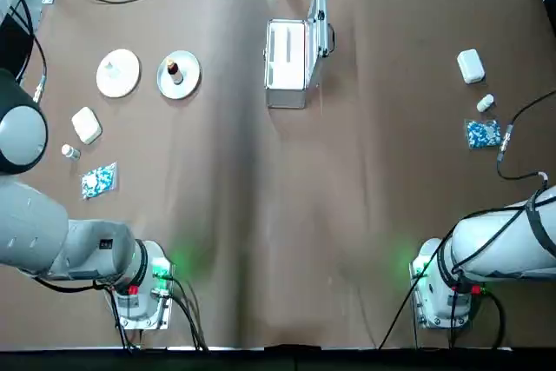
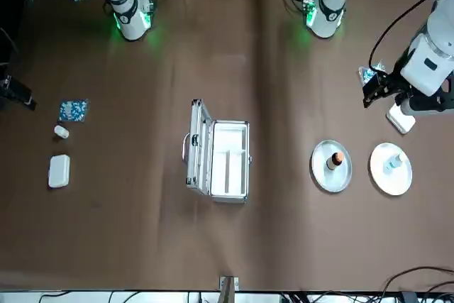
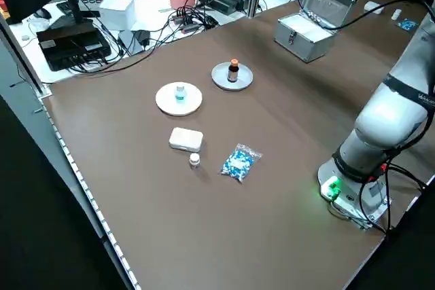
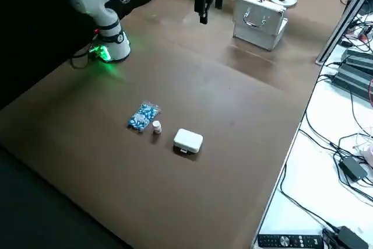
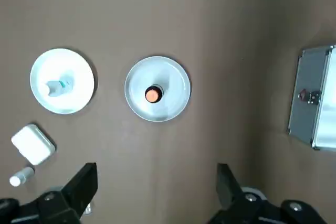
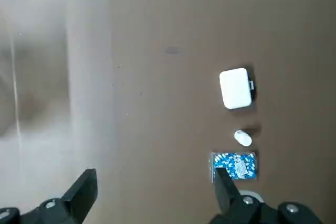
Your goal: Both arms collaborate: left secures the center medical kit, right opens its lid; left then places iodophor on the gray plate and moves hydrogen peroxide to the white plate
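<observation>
**Q:** Kit status?

**A:** Medical kit [image 1: 285, 67] sits mid-width near the far edge of the tabletop [image 1: 278, 215]. Lid [image 1: 320, 19] is open, standing about upright on the hinge side. Tray looks empty, as far as can be seen.

**Q:** Bottles?

**A:** Iodophor [image 1: 173, 68] stands upright in the well of the gray plate [image 1: 189, 82], toward the far left corner. Hydrogen peroxide [image 5: 58, 86] stands on the white plate [image 1: 122, 84], just beside it on the side nearer the left edge. Both placements look done.

**Q:** Grippers?

**A:** Left gripper [image 5: 156, 174] hangs high over the left part, fingers wide apart, holding nothing. Right gripper [image 6: 155, 182] hangs high over the right part, fingers apart, empty.

**Q:** Handling notes, if re-gripped?

**A:** Judgement only. Both bottles are small, light, rigid, prob. smooth-walled, so they tip easily. Take them across the body below the cap, approaching from above, w/ modest squeeze. The rimless white plate gives no stop if the peroxide gets nudged. The kit is stiff and metal-edged: brace its long walls, and move the lid by its free edge or handle.
</observation>
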Controlling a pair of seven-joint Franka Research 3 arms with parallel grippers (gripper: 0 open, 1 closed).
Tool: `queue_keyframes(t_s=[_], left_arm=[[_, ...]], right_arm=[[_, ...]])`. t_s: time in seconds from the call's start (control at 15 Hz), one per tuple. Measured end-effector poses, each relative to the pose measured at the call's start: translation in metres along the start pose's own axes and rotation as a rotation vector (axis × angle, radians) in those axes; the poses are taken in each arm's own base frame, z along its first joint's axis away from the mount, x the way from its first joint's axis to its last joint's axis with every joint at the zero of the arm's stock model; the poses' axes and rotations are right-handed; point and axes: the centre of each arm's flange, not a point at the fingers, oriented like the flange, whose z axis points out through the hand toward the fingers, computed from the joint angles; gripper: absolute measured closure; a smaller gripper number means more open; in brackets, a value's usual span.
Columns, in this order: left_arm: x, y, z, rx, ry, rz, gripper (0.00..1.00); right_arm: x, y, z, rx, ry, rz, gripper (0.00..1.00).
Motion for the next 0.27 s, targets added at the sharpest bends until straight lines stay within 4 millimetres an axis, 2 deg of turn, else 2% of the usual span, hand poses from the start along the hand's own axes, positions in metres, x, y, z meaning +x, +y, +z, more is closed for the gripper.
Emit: queue_keyframes(t_s=[0.27], left_arm=[[0.0003, -0.0002, -0.0007, -0.001, 0.002, 0.01, 0.0]], right_arm=[[0.0006, -0.0022, -0.0003, 0.0, 0.003, -0.004, 0.01]])
